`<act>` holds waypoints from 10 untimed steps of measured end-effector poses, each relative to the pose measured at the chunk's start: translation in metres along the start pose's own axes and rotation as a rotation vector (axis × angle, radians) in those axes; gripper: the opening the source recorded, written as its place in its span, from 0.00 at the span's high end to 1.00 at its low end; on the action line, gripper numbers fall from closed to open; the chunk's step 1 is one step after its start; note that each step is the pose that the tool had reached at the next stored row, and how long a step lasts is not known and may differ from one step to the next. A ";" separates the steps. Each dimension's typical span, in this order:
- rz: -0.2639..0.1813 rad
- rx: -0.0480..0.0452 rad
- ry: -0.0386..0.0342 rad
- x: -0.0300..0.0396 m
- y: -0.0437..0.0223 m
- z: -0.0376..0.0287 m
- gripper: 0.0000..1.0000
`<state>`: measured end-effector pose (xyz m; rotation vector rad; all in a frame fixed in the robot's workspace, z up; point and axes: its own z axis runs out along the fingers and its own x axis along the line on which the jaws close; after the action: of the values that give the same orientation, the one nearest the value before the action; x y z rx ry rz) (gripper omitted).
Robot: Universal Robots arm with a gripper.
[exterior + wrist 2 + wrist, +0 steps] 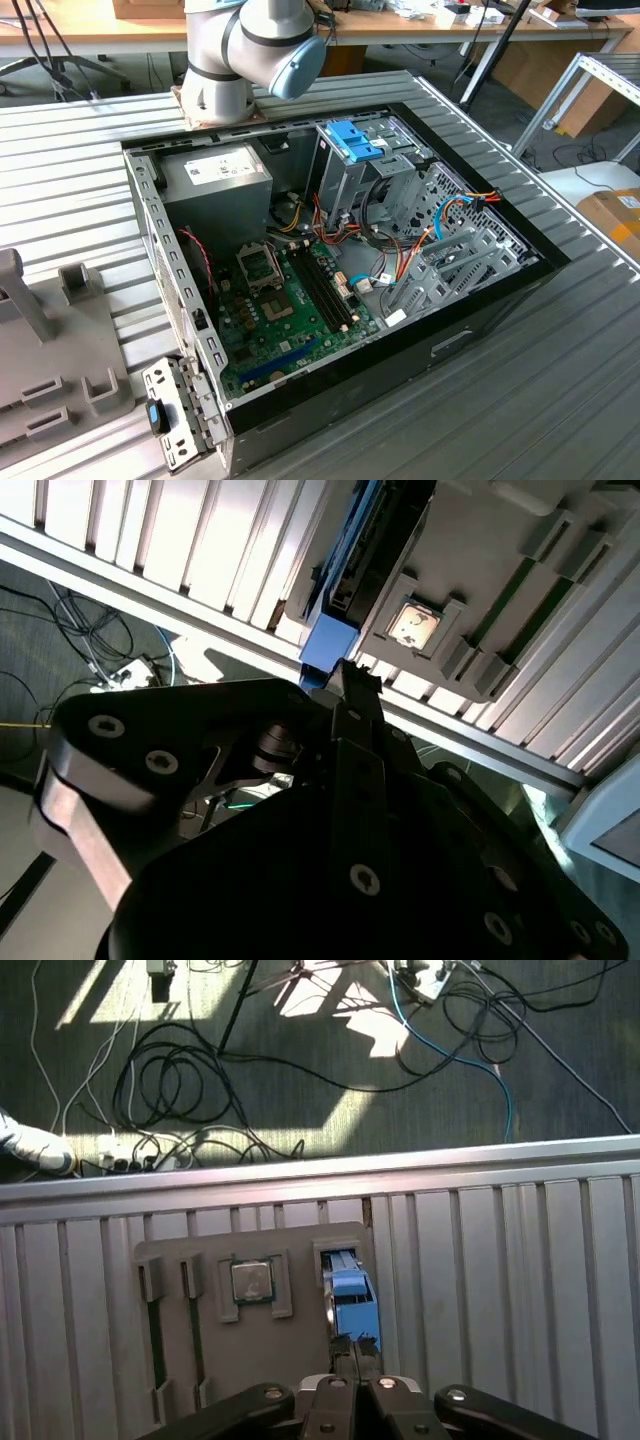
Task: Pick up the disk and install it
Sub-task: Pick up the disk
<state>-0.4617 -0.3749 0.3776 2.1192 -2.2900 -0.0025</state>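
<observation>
The disk (347, 1290) stands on edge in a slot of a grey holder tray (180, 1250), showing its bright blue rail and end tab. In the second wrist view its blue tab (328, 645) and black body run up beside the tray. My gripper (351, 1345) hangs above the disk's near end, black fingers pressed together with nothing between them. The second wrist view has my gripper (352, 675) just short of the blue tab. I cannot tell whether the tips touch the disk. In the exterior view the arm (250, 50) rises out of frame.
The open computer case (330, 260) lies on the ribbed metal table, with a tall grey drive cage carrying a blue latch (352, 140). The tray (60, 350) sits to the exterior view's left and holds a square processor chip (251, 1281). Cables litter the floor (180, 1080) beyond the table edge.
</observation>
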 end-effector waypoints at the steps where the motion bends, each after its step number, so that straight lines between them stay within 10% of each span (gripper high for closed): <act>1: 0.000 0.0001 0.0000 0.0000 0.0000 0.0001 0.89; 10: 0.000 0.0002 -0.0001 0.0000 0.0000 0.0001 0.83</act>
<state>-0.4617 -0.3748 0.3775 2.1199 -2.2897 -0.0024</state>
